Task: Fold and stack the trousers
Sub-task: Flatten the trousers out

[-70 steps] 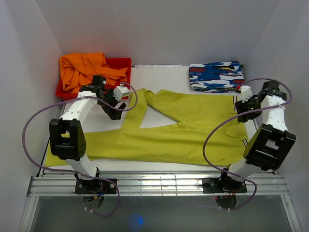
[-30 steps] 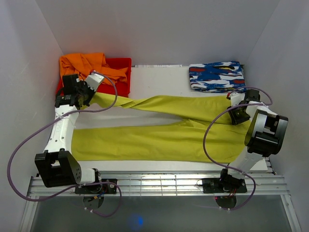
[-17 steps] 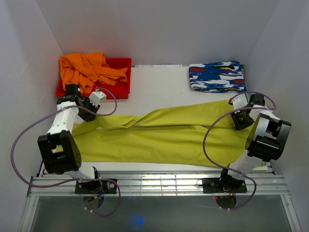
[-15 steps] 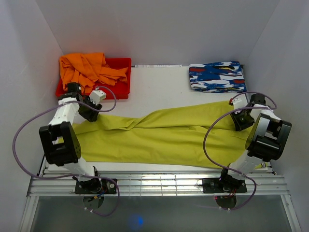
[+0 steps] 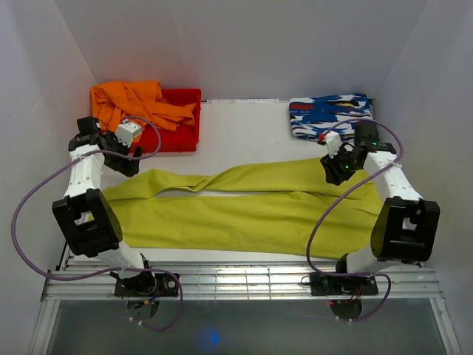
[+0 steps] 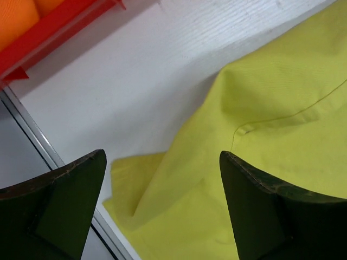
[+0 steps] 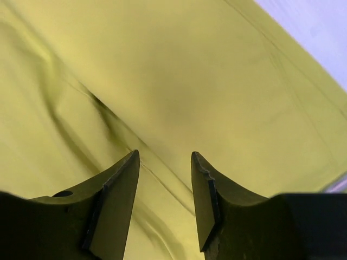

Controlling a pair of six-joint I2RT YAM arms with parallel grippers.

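The yellow-green trousers (image 5: pixel 244 214) lie lengthwise across the table, one leg laid roughly behind the other. The waistband does not show. My left gripper (image 5: pixel 131 164) hovers over the trousers' left end, open. In the left wrist view its dark fingers (image 6: pixel 70 184) stand wide apart above the leg ends (image 6: pixel 179 216), holding nothing. My right gripper (image 5: pixel 336 168) hangs over the back leg near the right end. In the right wrist view it (image 7: pixel 165 156) is open, with only creased trouser cloth (image 7: pixel 179 70) beneath the gap.
A red bin (image 5: pixel 181 126) holding an orange garment (image 5: pixel 126 100) sits at the back left, close to my left arm. A folded blue, white and red patterned cloth (image 5: pixel 329 115) lies at the back right. The table's left rail (image 6: pixel 32 130) runs beside the leg ends.
My left gripper opened, let go of the leg end and pulled back left. The back leg settled close behind the front one. My right gripper lifted and shifted toward the middle.
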